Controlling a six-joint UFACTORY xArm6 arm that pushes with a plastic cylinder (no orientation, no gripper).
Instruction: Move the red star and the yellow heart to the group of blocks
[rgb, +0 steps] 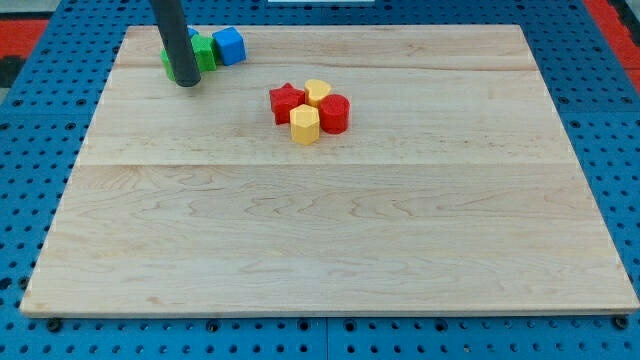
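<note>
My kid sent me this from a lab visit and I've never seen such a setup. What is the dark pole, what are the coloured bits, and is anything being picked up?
The dark pole is the end of a robot arm; it has no hand, only a rod whose lower end, my tip, slides on the wooden board and pushes blocks. Nothing is held.

There is one picture, from a camera looking down at the board at a slant.

At the view's top left, right by the tip, sit two green blocks and two blue blocks; the rod hides part of them.

Near the top middle four blocks cluster: a red star, a yellow heart, a yellow hexagon-like block and a red round-looking block.
</note>
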